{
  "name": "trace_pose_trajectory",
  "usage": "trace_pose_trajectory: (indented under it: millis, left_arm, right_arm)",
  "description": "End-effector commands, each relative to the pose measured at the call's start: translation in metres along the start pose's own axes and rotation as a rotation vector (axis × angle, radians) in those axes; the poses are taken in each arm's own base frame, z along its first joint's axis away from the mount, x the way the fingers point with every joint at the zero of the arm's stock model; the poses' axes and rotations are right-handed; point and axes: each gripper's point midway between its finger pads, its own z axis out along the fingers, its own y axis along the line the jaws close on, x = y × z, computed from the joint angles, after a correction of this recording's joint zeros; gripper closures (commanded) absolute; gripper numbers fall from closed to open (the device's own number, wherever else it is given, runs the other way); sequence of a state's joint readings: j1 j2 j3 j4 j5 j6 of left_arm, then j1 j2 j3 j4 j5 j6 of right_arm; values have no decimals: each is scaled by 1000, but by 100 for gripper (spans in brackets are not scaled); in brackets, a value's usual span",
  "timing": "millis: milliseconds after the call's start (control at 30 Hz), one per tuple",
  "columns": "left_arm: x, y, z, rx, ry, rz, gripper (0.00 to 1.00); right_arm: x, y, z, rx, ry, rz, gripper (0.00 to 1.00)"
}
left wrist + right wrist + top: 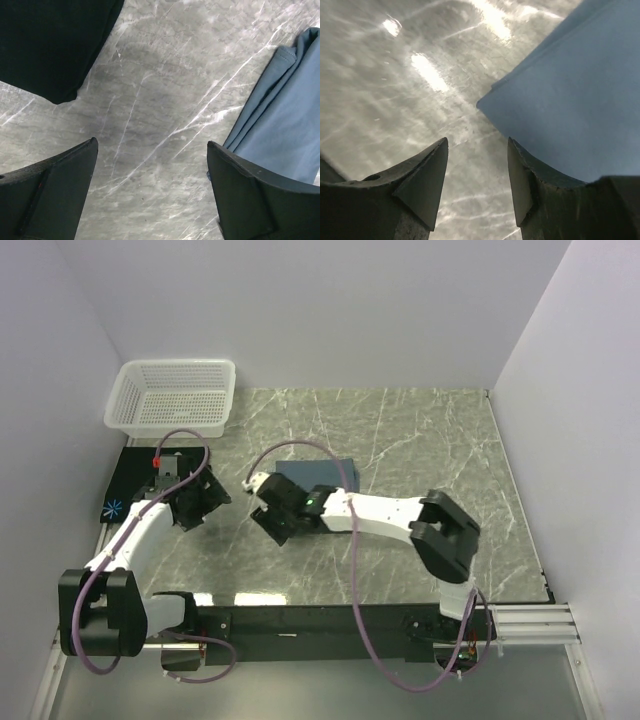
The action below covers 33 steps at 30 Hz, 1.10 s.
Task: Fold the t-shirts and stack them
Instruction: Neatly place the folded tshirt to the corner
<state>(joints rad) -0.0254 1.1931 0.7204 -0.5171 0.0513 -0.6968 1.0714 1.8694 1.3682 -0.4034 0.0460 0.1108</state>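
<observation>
Slate-blue t-shirt (320, 472) lies folded in a neat rectangle, its corner just beside the right gripper (275, 527), whose fingers are spread and empty. Black t-shirt (132, 478) lies flat just left of the left gripper (198, 504), likewise spread, holding nothing. Judgement: both appear folded; stacking remains. No legible writing; only a light-blue starburst print (113, 507).
</observation>
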Motion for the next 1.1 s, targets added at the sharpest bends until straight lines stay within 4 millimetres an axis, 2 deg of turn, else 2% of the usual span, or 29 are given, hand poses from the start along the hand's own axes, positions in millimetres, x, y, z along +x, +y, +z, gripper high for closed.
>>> trace_pose_trajectory:
  millis: [0, 200, 400, 467, 500, 600, 633, 700, 733, 767, 833, 867, 933, 1067]
  left_arm:
    - [-4, -7, -5, 46, -7, 22, 5]
    - [-3, -9, -4, 57, 8, 21, 4]
    - [-3, -7, -1, 45, 16, 13, 3]
    - [-3, -6, 0, 46, 17, 10, 3]
    - [-1, -7, 1, 48, 27, 10, 3]
    - [2, -8, 4, 57, 45, 11, 3]
    - [4, -8, 5, 62, 57, 10, 2]
    - [7, -12, 8, 85, 78, 11, 1]
    - [10, -16, 8, 109, 96, 12, 1]
    - [11, -19, 9, 120, 106, 12, 1]
    - [13, -24, 11, 142, 128, -1, 1]
    - [15, -26, 12, 154, 140, -9, 1]
    - [13, -40, 11, 214, 144, -39, 1]
    - [22, -68, 14, 312, 204, -61, 1]
  right_arm:
    - [-6, -15, 7, 128, 31, -103, 43]
    - [5, -5, 32, 147, 73, -164, 47]
    - [17, -12, 54, 201, 104, -235, 48]
    - [21, -18, 59, 230, 116, -256, 51]
    - [22, -18, 61, 239, 117, -265, 54]
    - [25, -23, 65, 268, 127, -277, 70]
    - [25, -23, 65, 262, 125, -273, 84]
    - [18, -18, 58, 233, 87, -253, 97]
    - [13, -17, 53, 224, 63, -239, 100]
    - [2, -16, 41, 213, 22, -222, 100]
    - [-5, -13, 32, 179, -23, -182, 100]
    - [-17, -10, 18, 161, -71, -167, 100]
    - [-22, -8, 11, 135, -121, -134, 100]
    - [-39, -9, -13, 98, -223, -52, 100]
